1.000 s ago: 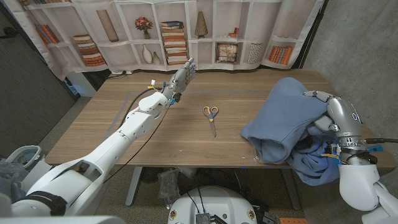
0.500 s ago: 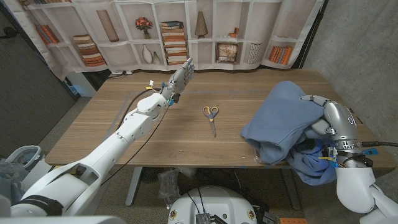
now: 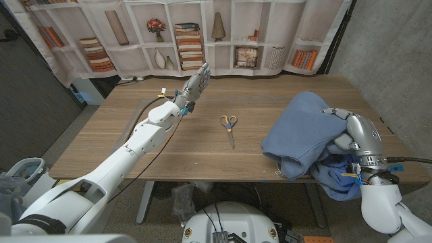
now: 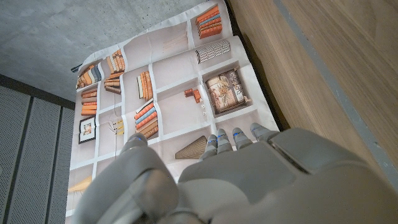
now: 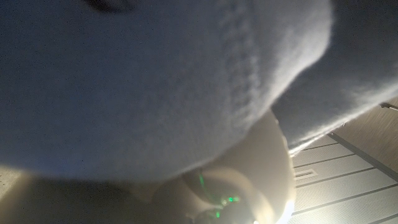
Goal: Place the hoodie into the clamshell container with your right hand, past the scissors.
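A blue hoodie (image 3: 300,131) lies bunched at the right end of the wooden table (image 3: 189,152), and part of it hangs over the near edge. My right hand (image 3: 347,127) grips it from the right side, fingers curled over the cloth. In the right wrist view the blue hoodie (image 5: 155,81) covers the hand close up. Scissors (image 3: 229,127) with yellow-and-blue handles lie at the table's middle, well left of the hoodie. My left hand (image 3: 197,84) is raised over the far part of the table, fingers straight and apart, holding nothing; its palm (image 4: 236,180) faces the wrist camera.
A printed bookshelf backdrop (image 3: 189,40) hangs behind the table's far edge. A thin strip (image 3: 131,125) runs along the table's left side. Bare wood lies between the scissors and the hoodie.
My right hand and the hoodie have sunk a little and drawn slightly toward the near edge. The left arm and the scissors have stayed where they were.
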